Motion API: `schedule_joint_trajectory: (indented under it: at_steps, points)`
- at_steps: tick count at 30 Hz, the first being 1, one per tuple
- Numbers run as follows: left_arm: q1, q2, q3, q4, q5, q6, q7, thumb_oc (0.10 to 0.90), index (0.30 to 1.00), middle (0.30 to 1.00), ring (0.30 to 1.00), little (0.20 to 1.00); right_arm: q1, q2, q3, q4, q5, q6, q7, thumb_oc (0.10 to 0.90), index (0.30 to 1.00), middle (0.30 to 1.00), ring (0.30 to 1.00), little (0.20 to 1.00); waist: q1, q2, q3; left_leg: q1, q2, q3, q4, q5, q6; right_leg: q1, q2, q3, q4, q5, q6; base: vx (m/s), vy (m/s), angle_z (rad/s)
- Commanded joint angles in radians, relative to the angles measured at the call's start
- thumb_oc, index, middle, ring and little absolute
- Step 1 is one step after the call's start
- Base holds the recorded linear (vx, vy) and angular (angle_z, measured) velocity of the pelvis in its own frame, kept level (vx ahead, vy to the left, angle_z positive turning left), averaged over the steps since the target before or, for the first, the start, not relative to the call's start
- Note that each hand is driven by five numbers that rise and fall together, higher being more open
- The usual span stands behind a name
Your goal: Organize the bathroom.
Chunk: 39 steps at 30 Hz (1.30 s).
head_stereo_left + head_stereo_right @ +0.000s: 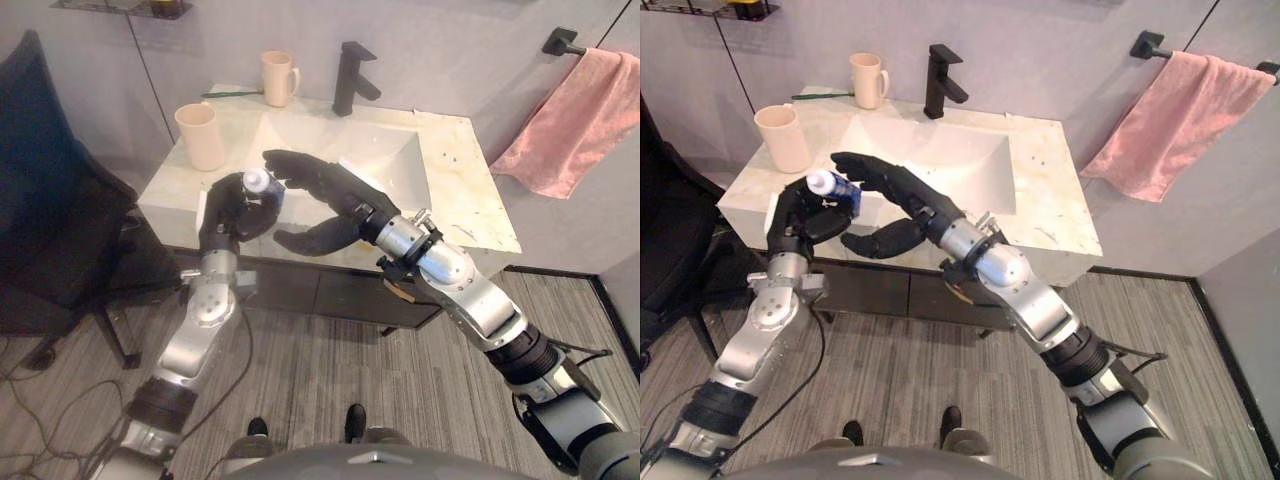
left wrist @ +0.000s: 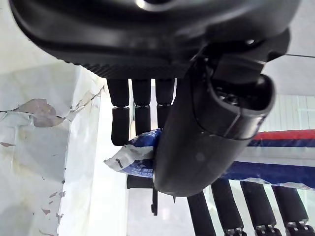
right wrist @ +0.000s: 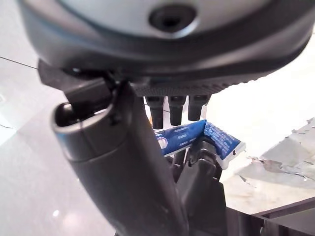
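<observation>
The left hand [image 1: 800, 215] holds the blue toothpaste tube [image 1: 830, 185] tight above the front edge of the sink counter, and the right hand [image 1: 885, 185] reaches over it with fingers wide, so a bump or slip could drop it on the floor.

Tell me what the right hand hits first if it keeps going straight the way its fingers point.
Most likely the toothpaste tube held in the left hand. The right hand has straight fingers reaching toward it, already at or beside the tube. Further along that line stands the nearer cup, though depth is unclear.
</observation>
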State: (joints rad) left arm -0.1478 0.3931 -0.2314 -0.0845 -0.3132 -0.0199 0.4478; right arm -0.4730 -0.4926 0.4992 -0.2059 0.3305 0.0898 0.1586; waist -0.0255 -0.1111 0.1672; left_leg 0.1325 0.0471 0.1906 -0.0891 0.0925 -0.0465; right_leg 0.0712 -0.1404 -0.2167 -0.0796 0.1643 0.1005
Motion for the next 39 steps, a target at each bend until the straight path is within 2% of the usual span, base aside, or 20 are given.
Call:
schedule_joint_trajectory:
  at_steps: [1, 11, 24, 31, 32, 33, 34, 35, 36, 38, 39]
  points:
    - [-0.145, -0.003, -0.004, -0.058, 0.010, -0.104, -0.014, 0.400, 0.300, 0.300, 0.300, 0.300, -0.056, 0.022, -0.079, -0.048, 0.036, -0.123, -0.016, 0.800, 0.900, 0.900, 0.900, 0.900, 0.017, 0.055, -0.065, 0.015, -0.037, 0.018, 0.016, -0.154, 0.072, -0.010, -0.001, 0.043, 0.119, -0.173, 0.069, 0.00, 0.000, 0.00]
    - [-0.140, -0.016, -0.025, -0.064, 0.020, -0.097, -0.030, 0.400, 0.300, 0.300, 0.300, 0.300, -0.090, 0.039, -0.080, -0.064, 0.021, -0.129, -0.032, 0.800, 0.900, 0.900, 0.900, 0.900, 0.024, 0.055, -0.061, 0.013, -0.039, 0.015, 0.017, -0.155, 0.072, -0.009, -0.001, 0.039, 0.120, -0.174, 0.067, 0.00, 0.000, 0.00]
    - [-0.136, -0.030, -0.055, -0.085, 0.012, -0.071, -0.067, 0.400, 0.300, 0.300, 0.300, 0.300, -0.162, 0.049, -0.090, -0.083, -0.062, -0.133, -0.116, 0.800, 0.900, 0.900, 0.900, 0.900, 0.040, 0.052, -0.063, 0.008, -0.041, 0.008, 0.024, -0.161, 0.072, -0.003, -0.002, 0.033, 0.118, -0.178, 0.063, 0.00, 0.000, 0.00]
    - [-0.133, -0.022, -0.066, -0.100, 0.011, -0.066, -0.054, 0.400, 0.300, 0.300, 0.300, 0.300, -0.166, 0.043, -0.084, -0.082, -0.028, -0.131, -0.115, 0.800, 0.900, 0.900, 0.900, 0.900, 0.041, 0.052, -0.062, 0.004, -0.040, 0.005, 0.028, -0.161, 0.072, -0.007, -0.002, 0.034, 0.121, -0.178, 0.064, 0.00, 0.000, 0.00]
    - [-0.131, -0.022, -0.066, -0.100, 0.012, -0.068, -0.055, 0.400, 0.300, 0.300, 0.300, 0.300, -0.165, 0.044, -0.084, -0.082, -0.026, -0.127, -0.110, 0.747, 0.820, 0.820, 0.820, 0.820, 0.042, 0.052, -0.062, 0.003, -0.040, 0.005, 0.028, -0.161, 0.072, -0.008, -0.002, 0.034, 0.122, -0.178, 0.064, 0.00, 0.000, 0.00]
    - [-0.130, -0.022, -0.066, -0.100, 0.012, -0.070, -0.055, 0.400, 0.300, 0.300, 0.300, 0.300, -0.164, 0.044, -0.083, -0.083, -0.025, -0.126, -0.108, 0.747, 0.820, 0.820, 0.820, 0.820, 0.042, 0.052, -0.062, 0.003, -0.040, 0.005, 0.029, -0.161, 0.072, -0.008, -0.002, 0.034, 0.122, -0.178, 0.064, 0.00, 0.000, 0.00]
    - [-0.130, -0.022, -0.065, -0.106, 0.014, -0.068, -0.053, 0.400, 0.300, 0.300, 0.300, 0.300, -0.160, 0.046, -0.081, -0.085, -0.027, -0.120, -0.100, 0.555, 0.533, 0.533, 0.533, 0.533, 0.041, 0.053, -0.062, 0.002, -0.040, 0.004, 0.028, -0.161, 0.071, -0.010, -0.002, 0.035, 0.122, -0.178, 0.064, 0.00, 0.000, 0.00]
    - [-0.128, -0.022, -0.064, -0.110, 0.015, -0.066, -0.051, 0.400, 0.300, 0.300, 0.300, 0.300, -0.156, 0.046, -0.079, -0.086, -0.028, -0.116, -0.095, 0.541, 0.512, 0.512, 0.512, 0.512, 0.041, 0.053, -0.062, 0.002, -0.040, 0.004, 0.028, -0.160, 0.071, -0.010, -0.002, 0.034, 0.122, -0.178, 0.064, 0.00, 0.000, 0.00]
    - [-0.127, -0.022, -0.063, -0.113, 0.016, -0.065, -0.049, 0.400, 0.300, 0.300, 0.300, 0.300, -0.154, 0.045, -0.077, -0.087, -0.028, -0.113, -0.092, 0.477, 0.415, 0.415, 0.415, 0.415, 0.041, 0.053, -0.062, 0.003, -0.040, 0.004, 0.028, -0.160, 0.071, -0.009, -0.002, 0.034, 0.121, -0.178, 0.064, 0.00, 0.000, 0.00]
    - [-0.126, -0.021, -0.060, -0.121, 0.015, -0.059, -0.048, 0.400, 0.300, 0.300, 0.300, 0.300, -0.147, 0.043, -0.071, -0.084, -0.032, -0.115, -0.087, 0.400, 0.300, 0.300, 0.300, 0.300, 0.043, 0.052, -0.062, 0.004, -0.039, 0.004, 0.026, -0.160, 0.071, -0.007, -0.002, 0.032, 0.120, -0.178, 0.064, 0.00, 0.000, 0.00]
    - [-0.125, -0.021, -0.060, -0.124, 0.015, -0.058, -0.047, 0.400, 0.300, 0.300, 0.300, 0.300, -0.144, 0.044, -0.069, -0.082, -0.030, -0.116, -0.086, 0.400, 0.300, 0.300, 0.300, 0.300, 0.043, 0.052, -0.062, 0.004, -0.039, 0.004, 0.026, -0.159, 0.071, -0.006, -0.002, 0.032, 0.119, -0.178, 0.064, 0.00, 0.000, 0.00]
